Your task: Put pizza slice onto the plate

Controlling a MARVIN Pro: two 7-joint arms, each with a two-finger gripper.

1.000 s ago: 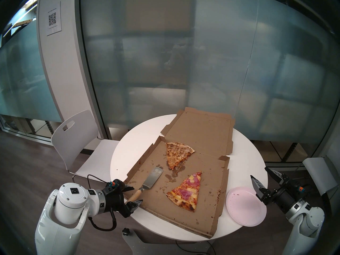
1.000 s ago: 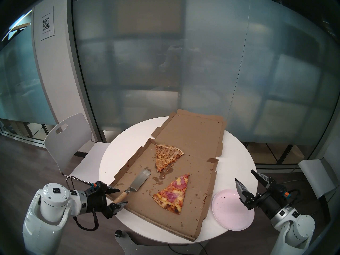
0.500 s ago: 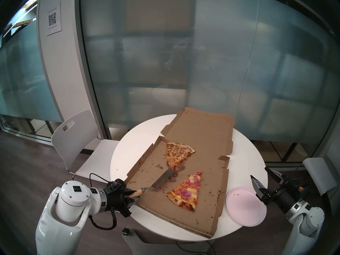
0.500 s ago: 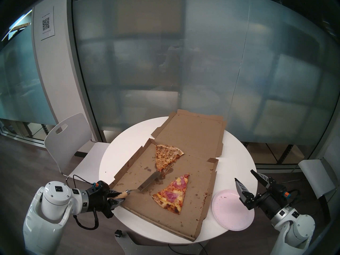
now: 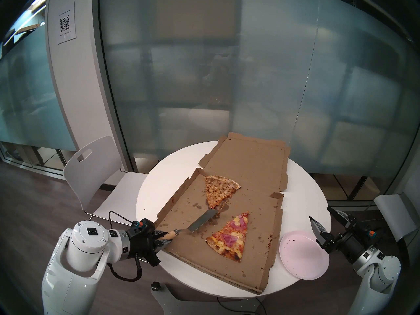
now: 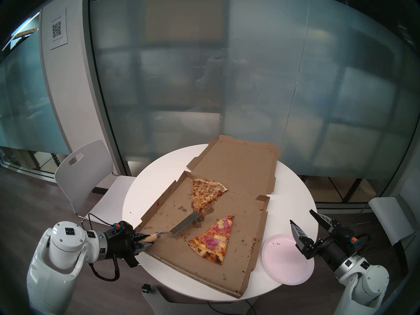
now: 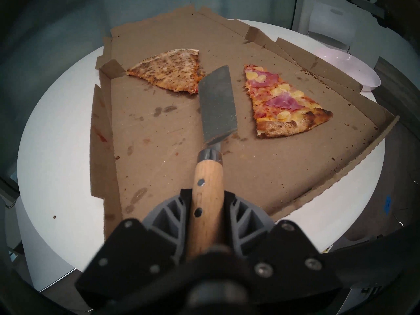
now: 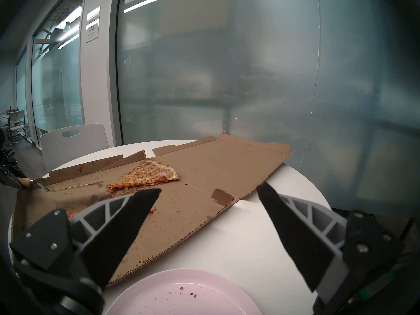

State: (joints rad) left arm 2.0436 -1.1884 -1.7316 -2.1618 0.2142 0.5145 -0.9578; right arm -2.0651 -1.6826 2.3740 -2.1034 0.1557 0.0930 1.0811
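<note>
A round white table [image 5: 159,189] fills the lower centre of the head view, carrying an open cardboard pizza box [image 5: 250,169]. At lower right the pale pink plate [image 5: 302,260] sits beside the box. The ham-and-pineapple pizza slice [image 5: 229,237] lies in the box, lower centre, below a plain cheese slice [image 5: 218,189]. The left gripper's [image 7: 206,219] fingers clamp a spatula's [image 7: 218,103] wooden handle, blade between the slices. The right gripper's [image 5: 323,221] fingers are spread apart, holding nothing.

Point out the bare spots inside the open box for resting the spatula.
Free: cardboard box floor near its front edge, and the lid half beyond the browned cheese slice. Crowded: the strip between that and the ham-pineapple slice, where the metal spatula lies.
</note>
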